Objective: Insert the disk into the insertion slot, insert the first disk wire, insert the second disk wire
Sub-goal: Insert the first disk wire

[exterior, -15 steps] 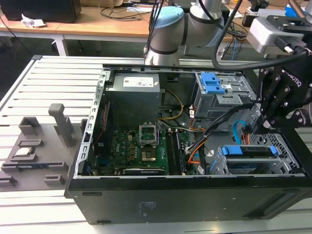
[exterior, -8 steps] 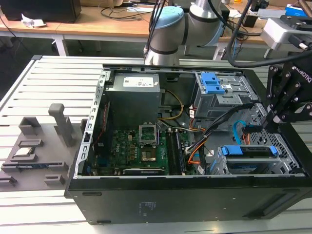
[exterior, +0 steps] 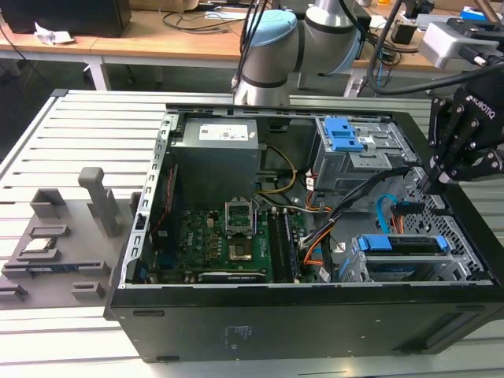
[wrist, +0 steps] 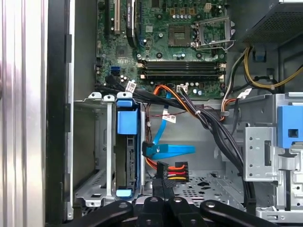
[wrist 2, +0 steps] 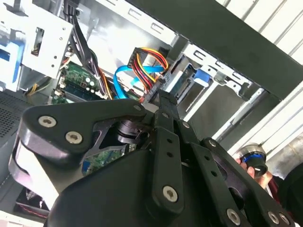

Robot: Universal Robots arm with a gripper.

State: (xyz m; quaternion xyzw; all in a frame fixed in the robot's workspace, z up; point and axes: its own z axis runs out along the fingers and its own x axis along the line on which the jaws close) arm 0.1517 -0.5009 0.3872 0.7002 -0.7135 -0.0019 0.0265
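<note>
At three o'clock in the exterior view, my gripper (exterior: pixel 431 181) is above the power connector (wrist: pixel 164 169) beside the disk (wrist: pixel 127 161), seated in the insertion slot (wrist: pixel 90 187); if tilted, it could jam there.

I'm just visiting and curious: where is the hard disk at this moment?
The disk sits in the silver drive cage at the exterior view's lower right, inside the computer case; in the first wrist view a blue cable lies beside it.
</note>
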